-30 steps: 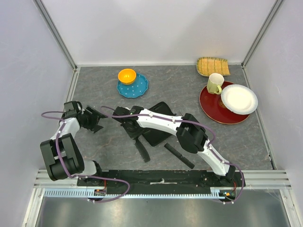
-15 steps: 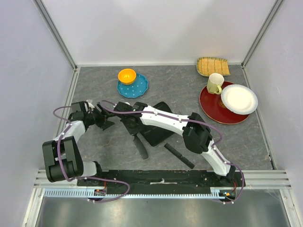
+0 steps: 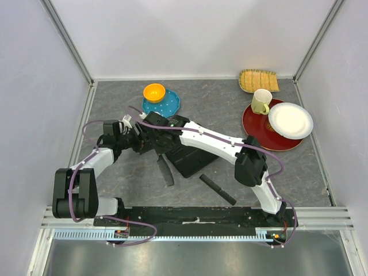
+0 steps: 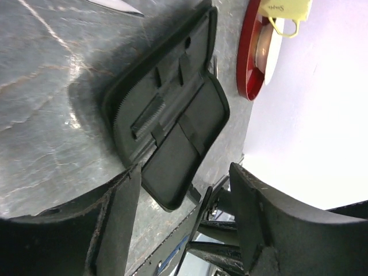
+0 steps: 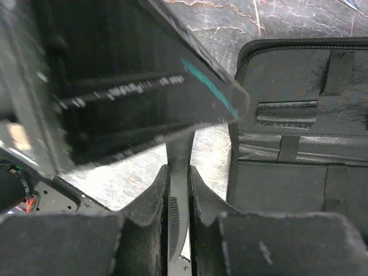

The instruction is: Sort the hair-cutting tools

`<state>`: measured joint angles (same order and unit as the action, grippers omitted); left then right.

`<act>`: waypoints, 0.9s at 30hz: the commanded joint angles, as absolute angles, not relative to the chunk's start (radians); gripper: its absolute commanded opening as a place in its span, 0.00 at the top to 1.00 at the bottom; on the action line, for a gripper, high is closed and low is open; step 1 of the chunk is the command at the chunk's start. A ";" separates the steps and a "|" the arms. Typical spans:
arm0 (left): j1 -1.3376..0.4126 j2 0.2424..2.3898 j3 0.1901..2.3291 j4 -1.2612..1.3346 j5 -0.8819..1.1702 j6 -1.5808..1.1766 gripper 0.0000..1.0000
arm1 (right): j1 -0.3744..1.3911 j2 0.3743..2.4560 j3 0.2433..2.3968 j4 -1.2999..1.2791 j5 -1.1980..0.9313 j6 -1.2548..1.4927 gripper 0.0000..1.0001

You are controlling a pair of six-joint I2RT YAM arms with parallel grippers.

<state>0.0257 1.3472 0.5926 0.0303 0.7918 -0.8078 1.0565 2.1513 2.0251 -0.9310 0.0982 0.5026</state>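
My right gripper [image 3: 156, 142] is shut on one long black comb [image 3: 165, 170], which hangs from it toward the near edge, just left of the open black zip case [image 3: 192, 156]. In the right wrist view the comb [image 5: 179, 230] sits pinched between the pads, with the case [image 5: 299, 172] to the right. My left gripper [image 3: 137, 141] is open and empty, right next to the right gripper; its wrist view looks over the open case [image 4: 167, 126]. A second black comb [image 3: 217, 189] lies on the table near the front. A pointed silver blade, likely scissors, shows at the top left of the left wrist view.
An orange bowl [image 3: 154, 92] on a blue plate [image 3: 167, 106] stands behind the grippers. A red plate [image 3: 259, 135] with a mug [image 3: 261, 101] and a white plate [image 3: 290, 120] is at the right, and a woven basket [image 3: 259, 80] at the back right.
My left gripper has swung right, up against the right gripper. The right gripper has moved back and left with the comb, which now hangs nearer the case's left edge.
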 commanded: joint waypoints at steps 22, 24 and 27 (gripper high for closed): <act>-0.078 1.273 0.796 -0.069 0.818 -0.661 0.98 | 0.980 1.856 1.810 -0.776 0.014 0.459 0.29; -0.078 1.264 0.834 -0.066 0.860 -0.649 0.98 | 0.965 1.810 1.772 -0.743 -0.032 0.448 0.28; -0.078 1.259 0.889 -0.066 0.900 -0.643 0.98 | 0.951 1.758 1.738 -0.706 -0.061 0.433 0.27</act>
